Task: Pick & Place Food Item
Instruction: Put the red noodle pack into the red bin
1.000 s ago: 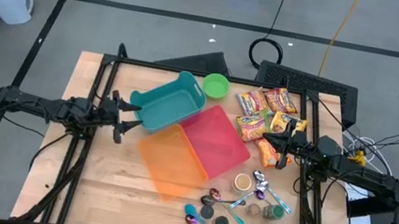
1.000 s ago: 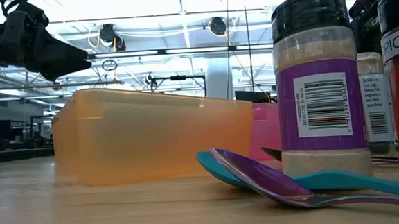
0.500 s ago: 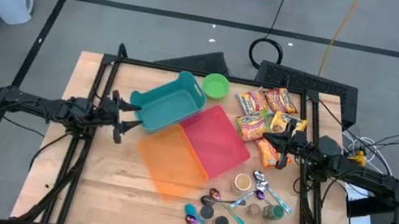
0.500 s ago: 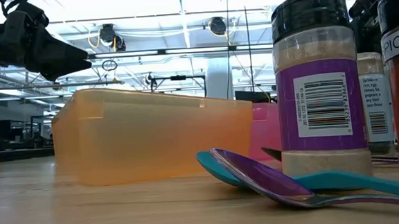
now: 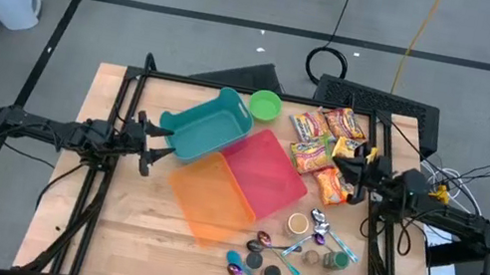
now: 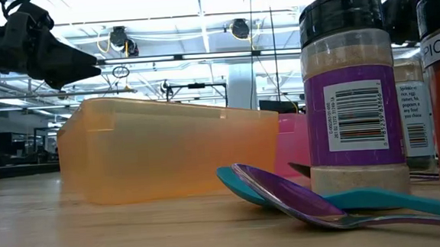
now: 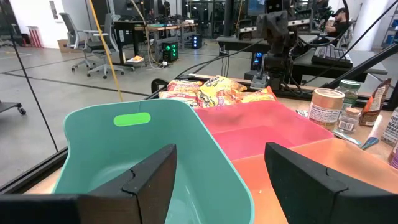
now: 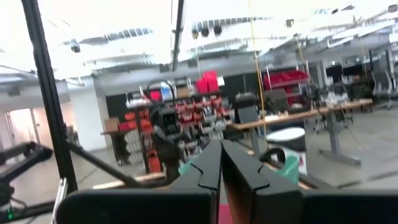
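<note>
Several food packets lie flat on the wood at the table's far right: yellow ones point(image 5: 312, 127) and an orange one point(image 5: 330, 185), also seen as packets point(image 7: 211, 90) in the left wrist view. My right gripper point(image 5: 343, 165) hovers beside them, shut and empty, its fingers point(image 8: 211, 167) tipped upward toward the room. My left gripper point(image 5: 155, 142) waits at the table's left, open, level, just outside the teal bin point(image 5: 207, 126); its fingers point(image 7: 149, 180) frame the teal bin's rim point(image 7: 155, 109).
A pink bin point(image 5: 264, 171) and an orange bin point(image 5: 210, 192) sit mid-table against the teal one, with a green bowl point(image 5: 265, 105) behind. Spice jars point(image 6: 350, 92), spoons point(image 6: 301, 199) and small lids crowd the near right. Bare wood lies at the near left.
My right gripper has tipped its fingers upward and risen slightly, staying shut; more of the orange packet beneath it shows. Nothing else has moved.
</note>
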Motion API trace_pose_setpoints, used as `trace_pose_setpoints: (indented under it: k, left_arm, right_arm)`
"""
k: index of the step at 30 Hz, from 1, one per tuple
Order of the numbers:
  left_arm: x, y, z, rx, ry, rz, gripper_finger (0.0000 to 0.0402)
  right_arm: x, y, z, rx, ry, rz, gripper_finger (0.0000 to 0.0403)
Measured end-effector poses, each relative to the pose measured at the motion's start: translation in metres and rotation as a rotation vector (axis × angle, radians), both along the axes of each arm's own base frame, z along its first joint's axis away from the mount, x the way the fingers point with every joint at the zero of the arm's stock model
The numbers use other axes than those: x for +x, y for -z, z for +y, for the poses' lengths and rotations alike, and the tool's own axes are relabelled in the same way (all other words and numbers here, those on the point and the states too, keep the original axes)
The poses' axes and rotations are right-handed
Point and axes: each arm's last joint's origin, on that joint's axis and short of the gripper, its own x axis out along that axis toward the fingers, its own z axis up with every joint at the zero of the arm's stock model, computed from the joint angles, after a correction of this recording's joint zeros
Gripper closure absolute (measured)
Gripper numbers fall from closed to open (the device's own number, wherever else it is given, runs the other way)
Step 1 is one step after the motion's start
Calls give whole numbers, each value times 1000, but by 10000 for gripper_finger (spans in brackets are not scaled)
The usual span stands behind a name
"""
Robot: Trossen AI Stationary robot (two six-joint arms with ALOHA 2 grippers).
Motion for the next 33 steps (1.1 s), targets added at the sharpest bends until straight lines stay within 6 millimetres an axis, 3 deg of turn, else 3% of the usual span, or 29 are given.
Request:
trace_pose_setpoints:
  k: [7,10,13,17,20,23,26,28,33]
  left_arm:
    - [0,0,0,0,0,1,149]
    - [0,0,0,0,0,1,149]
    - [0,0,0,0,0,1,149]
    - [0,0,0,0,1,1,149]
    - [0,0,0,0,0,0,149]
    - [0,0,0,0,0,0,149]
    - [0,0,0,0,0,1,149]
    - [0,0,0,0,0,1,149]
    - [0,0,0,0,0,1,149]
  right_arm:
    - [-3,-7,-1,6,47,-77,396]
    - [-2,-11,-1,19,37,-125,368]
    - [2,-13,-3,60,68,-139,308]
    - [20,-7,-12,177,209,39,202]
    - [37,-28,-21,240,324,206,131]
    - [55,-41,-39,356,504,488,90]
    - [65,-47,-63,457,657,753,81]
    - [68,-50,-84,503,752,855,86]
    - [61,-30,-136,618,866,974,109]
